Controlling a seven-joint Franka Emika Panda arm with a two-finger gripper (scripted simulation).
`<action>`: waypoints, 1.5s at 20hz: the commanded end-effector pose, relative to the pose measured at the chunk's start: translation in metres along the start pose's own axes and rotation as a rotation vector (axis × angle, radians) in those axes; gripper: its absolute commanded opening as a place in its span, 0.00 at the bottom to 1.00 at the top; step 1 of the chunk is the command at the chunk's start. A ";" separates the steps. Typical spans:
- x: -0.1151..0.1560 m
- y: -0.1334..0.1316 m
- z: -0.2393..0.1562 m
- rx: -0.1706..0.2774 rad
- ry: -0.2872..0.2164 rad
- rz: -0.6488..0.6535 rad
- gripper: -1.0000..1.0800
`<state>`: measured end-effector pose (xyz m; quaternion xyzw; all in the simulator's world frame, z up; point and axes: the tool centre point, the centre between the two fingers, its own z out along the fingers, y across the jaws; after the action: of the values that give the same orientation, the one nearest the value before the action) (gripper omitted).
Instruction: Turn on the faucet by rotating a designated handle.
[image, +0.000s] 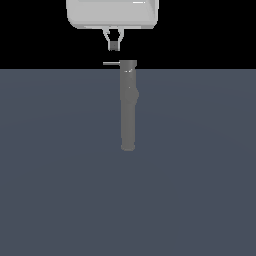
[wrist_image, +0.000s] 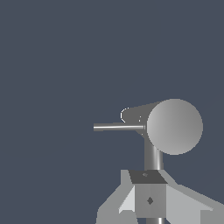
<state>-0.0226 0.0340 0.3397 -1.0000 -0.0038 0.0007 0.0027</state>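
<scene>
The faucet (image: 128, 107) is a long matte grey column with a rounded end and a short cap (image: 128, 63) at the end nearest the arm. From that cap the handle (image: 111, 63), a thin light grey rod, sticks out toward the exterior view's left. My gripper (image: 114, 47) hangs under its white body, just above the handle's inner part and apart from it, fingers shut on nothing. In the wrist view the round cap (wrist_image: 175, 127) faces the camera, the handle (wrist_image: 118, 127) juts sideways from it, and the gripper (wrist_image: 148, 199) shows its fingers pressed together.
A flat blue-grey floor (image: 60, 175) spreads under the faucet. A black backdrop (image: 210, 35) fills the space behind the gripper's white body (image: 112, 12).
</scene>
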 end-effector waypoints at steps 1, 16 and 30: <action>0.018 -0.004 0.011 -0.001 0.001 -0.004 0.00; 0.071 -0.014 0.039 -0.005 0.001 -0.014 0.00; 0.048 -0.021 0.040 -0.005 0.001 -0.015 0.00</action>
<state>0.0296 0.0540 0.3000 -0.9999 -0.0112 0.0002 0.0001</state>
